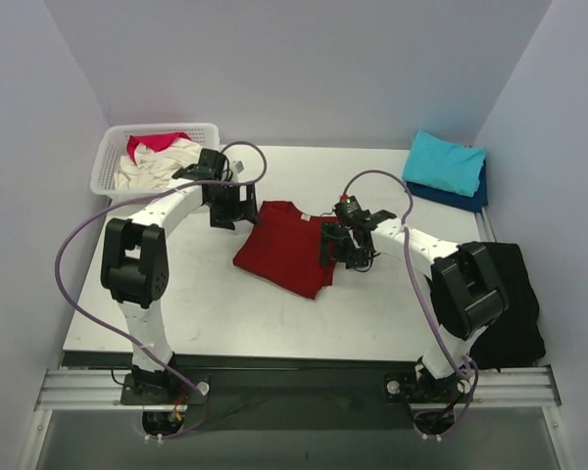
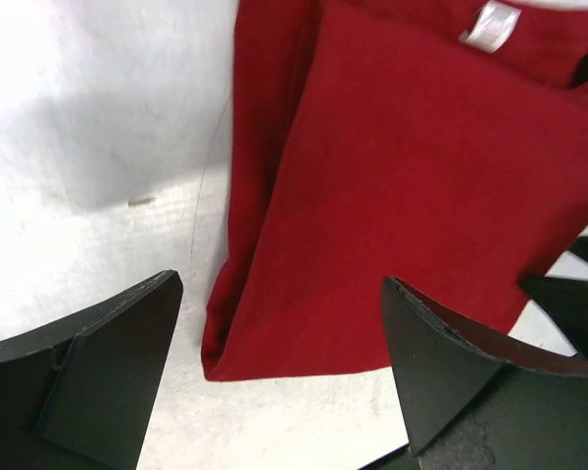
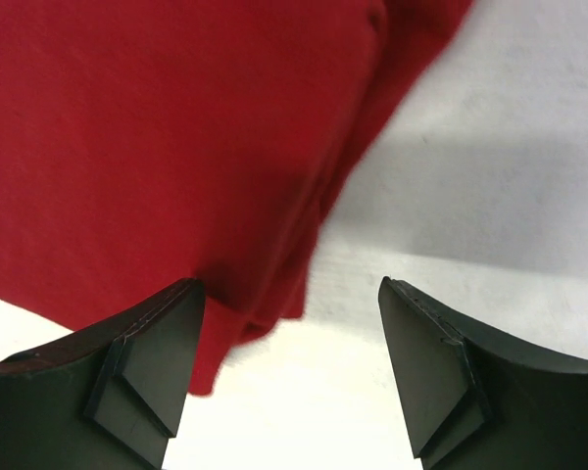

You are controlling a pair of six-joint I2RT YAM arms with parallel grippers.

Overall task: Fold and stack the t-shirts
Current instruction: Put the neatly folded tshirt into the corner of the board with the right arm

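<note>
A dark red t-shirt [image 1: 289,247] lies folded in the middle of the table. It also fills the left wrist view [image 2: 412,186] and the right wrist view [image 3: 167,137]. My left gripper [image 1: 231,208] is open and empty at the shirt's far left corner. My right gripper [image 1: 333,247] is open and empty at the shirt's right edge. A turquoise t-shirt [image 1: 444,162] lies folded on a navy blue one [image 1: 463,199] at the far right. A cream t-shirt [image 1: 157,164] and a pink-red one [image 1: 157,142] lie crumpled in the basket.
The white lattice basket [image 1: 113,157] stands at the far left corner. A black cloth [image 1: 514,304] hangs over the table's right edge. Purple cables loop above both arms. Walls close in on three sides.
</note>
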